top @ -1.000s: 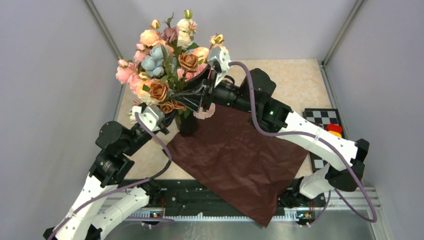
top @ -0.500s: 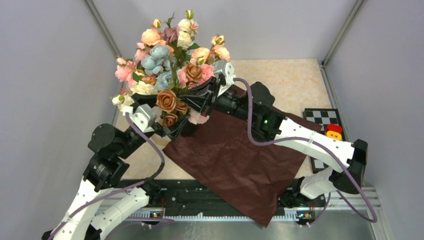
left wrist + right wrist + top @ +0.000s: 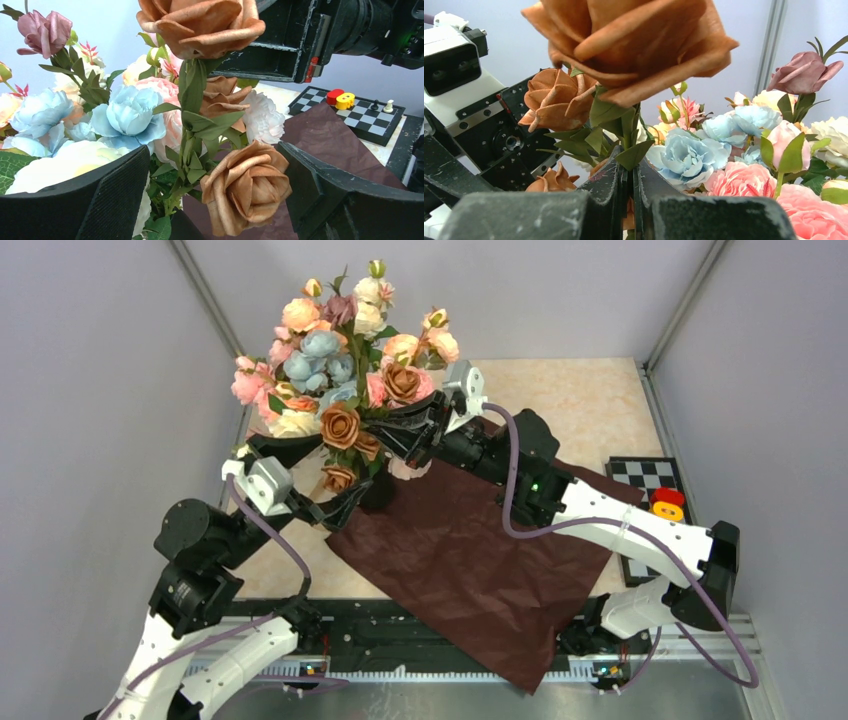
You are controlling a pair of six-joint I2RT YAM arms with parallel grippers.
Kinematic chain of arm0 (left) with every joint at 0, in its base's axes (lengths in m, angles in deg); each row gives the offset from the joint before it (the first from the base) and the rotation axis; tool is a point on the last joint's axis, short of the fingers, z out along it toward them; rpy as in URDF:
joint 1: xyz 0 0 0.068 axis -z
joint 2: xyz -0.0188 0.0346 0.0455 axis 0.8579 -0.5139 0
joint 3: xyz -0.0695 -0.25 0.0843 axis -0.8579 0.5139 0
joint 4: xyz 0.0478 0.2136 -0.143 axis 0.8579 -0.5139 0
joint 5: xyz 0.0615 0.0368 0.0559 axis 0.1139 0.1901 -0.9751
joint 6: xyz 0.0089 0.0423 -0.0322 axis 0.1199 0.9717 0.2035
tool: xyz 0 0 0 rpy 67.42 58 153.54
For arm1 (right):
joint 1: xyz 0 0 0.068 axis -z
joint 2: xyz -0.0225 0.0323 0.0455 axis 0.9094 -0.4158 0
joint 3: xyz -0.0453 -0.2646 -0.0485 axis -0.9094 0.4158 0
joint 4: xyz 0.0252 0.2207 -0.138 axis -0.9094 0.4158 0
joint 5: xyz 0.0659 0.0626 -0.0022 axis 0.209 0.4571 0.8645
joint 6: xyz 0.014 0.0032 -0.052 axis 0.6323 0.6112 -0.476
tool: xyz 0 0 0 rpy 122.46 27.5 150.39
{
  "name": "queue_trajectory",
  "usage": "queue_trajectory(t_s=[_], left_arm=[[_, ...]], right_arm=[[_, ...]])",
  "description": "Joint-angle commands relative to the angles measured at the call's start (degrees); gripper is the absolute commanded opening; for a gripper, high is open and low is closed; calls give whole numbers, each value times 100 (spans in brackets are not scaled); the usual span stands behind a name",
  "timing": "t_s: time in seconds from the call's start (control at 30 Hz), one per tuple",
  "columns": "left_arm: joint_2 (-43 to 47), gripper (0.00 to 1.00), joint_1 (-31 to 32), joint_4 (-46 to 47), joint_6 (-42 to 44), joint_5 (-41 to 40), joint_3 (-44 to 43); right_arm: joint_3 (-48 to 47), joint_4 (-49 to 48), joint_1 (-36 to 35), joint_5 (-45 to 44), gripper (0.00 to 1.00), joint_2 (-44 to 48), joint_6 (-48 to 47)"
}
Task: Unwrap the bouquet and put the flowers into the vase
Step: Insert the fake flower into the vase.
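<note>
My left pincer (image 3: 322, 480) is open wide. In the left wrist view its two black fingers (image 3: 107, 197) stand on either side of the brown roses (image 3: 247, 187), and I cannot tell if they touch them.

My right pincer (image 3: 398, 435) is squeezed tight on the green stem of the brown roses (image 3: 634, 45). Leaves hide the stem right at the fingers (image 3: 606, 182), so I only see it come up from the thin gap between them.

From above, the brown roses (image 3: 340, 425) sit just over the black vase (image 3: 378, 492). Flowers and both pincers cover most of the vase. I only see a dark bit of its body, not its neck. I cannot tell if the stem ends are inside it.

Behind the roses is a big bunch of peach, pink and blue blooms (image 3: 310, 350). What it stands in is hidden.

The dark red wrapping paper (image 3: 480, 550) lies flat and open on the tabletop (image 3: 580, 400). The right arm covers part of it, and its near corner hangs past the front edge.

A small checkerboard (image 3: 645, 475) is at the right side, half cut off by the arm.
</note>
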Motion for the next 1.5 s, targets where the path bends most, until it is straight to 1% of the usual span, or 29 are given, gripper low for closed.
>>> queue_trajectory(t_s=[0.0, 0.33, 0.57, 0.77, 1.07, 1.1, 1.27, 1.47], left_arm=[[47, 99, 14, -17, -196, 154, -266], [37, 99, 11, -445, -205, 335, -751], [98, 99, 10, -784, -101, 200, -1120], [123, 99, 13, -757, -52, 45, -1234], [140, 99, 12, -644, -26, 96, -1285], [145, 99, 7, -635, -19, 98, -1286], [162, 99, 15, -595, 5, 49, -1268], [169, 99, 11, -417, 13, -36, -1250]], right_arm=[[16, -295, -41, -165, 0, 16, -171], [-7, -341, -182, -464, 0, -287, -411], [-40, -318, -321, -717, 0, -438, -607], [-5, -271, -417, -962, 0, -579, -891], [103, -253, -499, -1184, 0, -653, -1059], [136, -271, -508, -1189, 2, -629, -1059], [290, -287, -543, -1164, 21, -490, -1059], [529, -332, -600, -1126, 30, -216, -1068]])
